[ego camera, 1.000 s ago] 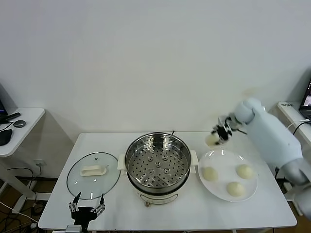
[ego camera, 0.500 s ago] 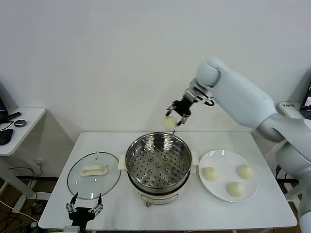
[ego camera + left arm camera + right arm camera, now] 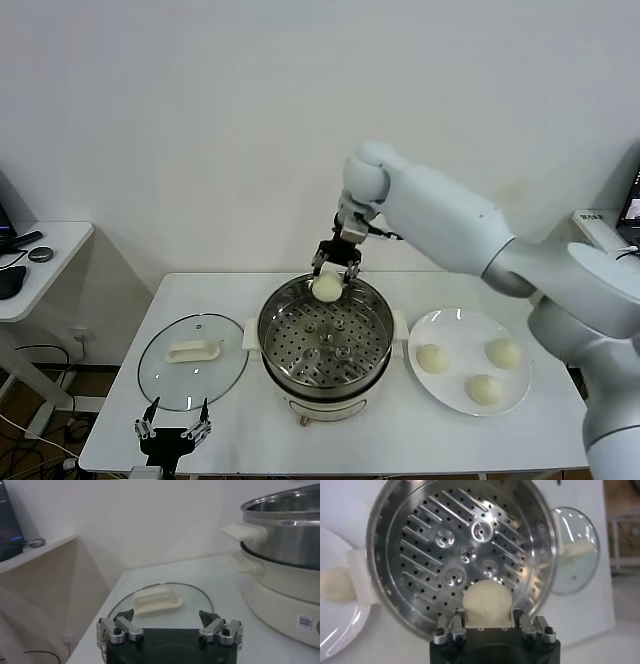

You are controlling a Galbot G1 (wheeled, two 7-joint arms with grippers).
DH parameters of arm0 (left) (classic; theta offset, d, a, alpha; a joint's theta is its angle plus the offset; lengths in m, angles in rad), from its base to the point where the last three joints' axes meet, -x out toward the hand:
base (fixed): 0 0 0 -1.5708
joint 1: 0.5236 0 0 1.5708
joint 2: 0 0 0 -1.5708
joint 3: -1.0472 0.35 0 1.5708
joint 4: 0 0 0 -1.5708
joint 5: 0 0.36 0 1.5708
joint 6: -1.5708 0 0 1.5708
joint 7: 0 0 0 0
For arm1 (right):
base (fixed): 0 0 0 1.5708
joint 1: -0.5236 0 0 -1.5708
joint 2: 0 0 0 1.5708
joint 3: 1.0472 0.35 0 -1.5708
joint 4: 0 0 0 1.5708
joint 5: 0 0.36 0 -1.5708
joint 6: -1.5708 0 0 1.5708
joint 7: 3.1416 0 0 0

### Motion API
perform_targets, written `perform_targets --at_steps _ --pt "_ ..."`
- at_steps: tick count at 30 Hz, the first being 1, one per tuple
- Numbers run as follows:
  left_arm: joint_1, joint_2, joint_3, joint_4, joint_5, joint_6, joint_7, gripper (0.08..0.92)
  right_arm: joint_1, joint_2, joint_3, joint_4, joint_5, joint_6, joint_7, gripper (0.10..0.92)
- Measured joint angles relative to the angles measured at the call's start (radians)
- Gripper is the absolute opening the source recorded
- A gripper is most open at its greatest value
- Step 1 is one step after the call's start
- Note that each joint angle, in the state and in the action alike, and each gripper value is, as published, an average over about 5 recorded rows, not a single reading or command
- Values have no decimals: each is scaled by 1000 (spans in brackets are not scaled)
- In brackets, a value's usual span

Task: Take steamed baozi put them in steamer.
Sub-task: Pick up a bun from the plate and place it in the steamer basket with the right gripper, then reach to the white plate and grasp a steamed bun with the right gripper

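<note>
White desk (image 3: 520,430) against a plain wall. My right hand (image 3: 329,281) clamps one steamed baozi (image 3: 327,288) over the steamer (image 3: 325,335); my left hand (image 3: 172,432) idles, fingers apart.

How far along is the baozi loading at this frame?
Nothing is in yet: the steamer tray is bare. In hand: the right gripper holds the first baozi over the steamer's far rim. Left: release it, then move the three baozi on the plate. The left gripper waits open near the glass lid.
</note>
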Motion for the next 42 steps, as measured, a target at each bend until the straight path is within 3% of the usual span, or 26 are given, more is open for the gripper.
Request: perform_targets --at_steps 9,20,29,36,42 --pt "-3 -5 12 8 0 1 0 823 -53 54 13 -53 -100 34 6 601" --pt "-11 -6 14 20 0 1 1 823 -94 107 43 -132 -180 51 25 605" --pt "-12 -5 13 21 0 3 3 823 -91 108 58 -143 -195 43 28 793" --pt "-16 -3 15 20 0 7 7 823 -39 64 54 -93 -120 -66 11 822" --pt "-27 -3 19 15 4 19 20 823 68 -47 17 10 34 -291 31 823"
